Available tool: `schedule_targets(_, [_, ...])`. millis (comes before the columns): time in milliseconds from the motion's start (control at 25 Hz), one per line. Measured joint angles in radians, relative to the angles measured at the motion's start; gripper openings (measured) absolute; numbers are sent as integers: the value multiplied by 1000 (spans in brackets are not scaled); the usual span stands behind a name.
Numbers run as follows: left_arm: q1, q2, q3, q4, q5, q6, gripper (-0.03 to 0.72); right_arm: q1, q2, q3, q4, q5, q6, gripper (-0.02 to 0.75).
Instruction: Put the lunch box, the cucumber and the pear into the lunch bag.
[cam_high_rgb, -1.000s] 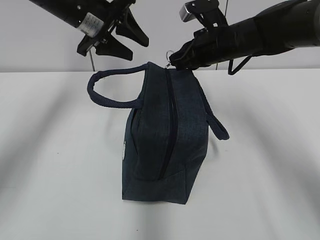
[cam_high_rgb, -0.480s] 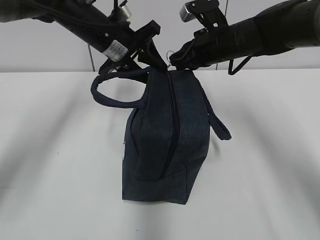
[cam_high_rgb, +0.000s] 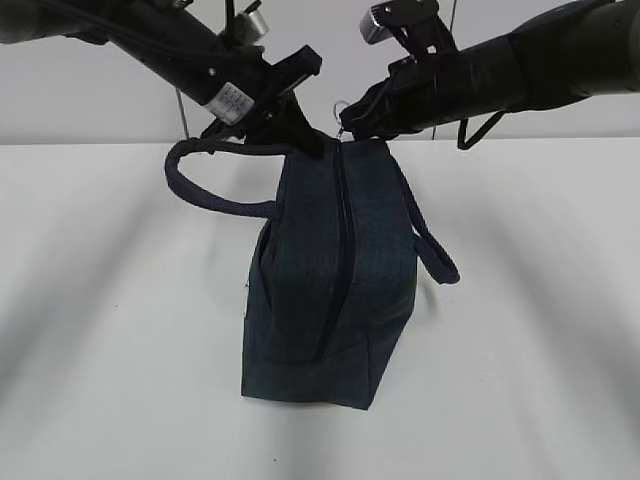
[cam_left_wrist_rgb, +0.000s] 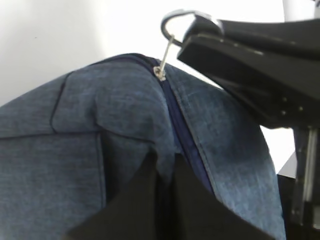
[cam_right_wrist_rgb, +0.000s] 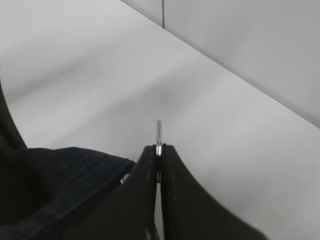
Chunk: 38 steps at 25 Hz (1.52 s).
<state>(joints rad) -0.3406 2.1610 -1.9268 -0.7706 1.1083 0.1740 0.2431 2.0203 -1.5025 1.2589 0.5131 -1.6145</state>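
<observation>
The dark navy lunch bag (cam_high_rgb: 330, 280) stands on the white table with its zipper (cam_high_rgb: 338, 240) shut. My right gripper (cam_high_rgb: 347, 118) is shut on the metal ring pull (cam_right_wrist_rgb: 159, 131) at the bag's far top end. In the right wrist view the ring stands up between its jaws (cam_right_wrist_rgb: 159, 146). My left gripper (cam_high_rgb: 305, 138) is at the bag's top, just left of the zipper. In the left wrist view it (cam_left_wrist_rgb: 165, 157) is shut on a fold of the bag fabric (cam_left_wrist_rgb: 100, 125), with the ring pull (cam_left_wrist_rgb: 172, 20) beyond. The lunch box, cucumber and pear are out of view.
One bag handle (cam_high_rgb: 200, 175) loops out to the left and the other (cam_high_rgb: 435, 250) hangs to the right. The white table (cam_high_rgb: 120, 350) spreads around the bag, with a grey wall (cam_high_rgb: 320, 60) behind it.
My left gripper came down from the upper left onto the bag's top and shut on the fabric. The left handle shifted a little left. The right gripper stayed on the ring pull.
</observation>
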Motion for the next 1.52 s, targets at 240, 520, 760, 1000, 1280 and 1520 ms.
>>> schedule_targets(240, [-1, -77, 3, 19, 24, 22, 17, -22, 0, -1, 9, 6, 9, -16])
schedule_targets(520, [-3, -141, 3, 26, 30, 27, 17, -46, -4, -7, 27, 55, 28, -16])
schedule_targets(760, [-5, -153, 5, 30, 37, 30, 17, -61, -8, -10, -57, 96, 93, -16])
schedule_targets(1000, [-9, -153, 8, 30, 40, 31, 16, -62, -8, -9, -100, 115, 116, -16])
schedule_targets(1280, [-10, -171, 8, 130, 35, 31, 16, -65, -8, -9, -29, 108, 117, 105])
schedule_targets(1520, [-1, -152, 3, 229, 9, 31, 133, -73, -13, -9, -4, 84, 115, 482])
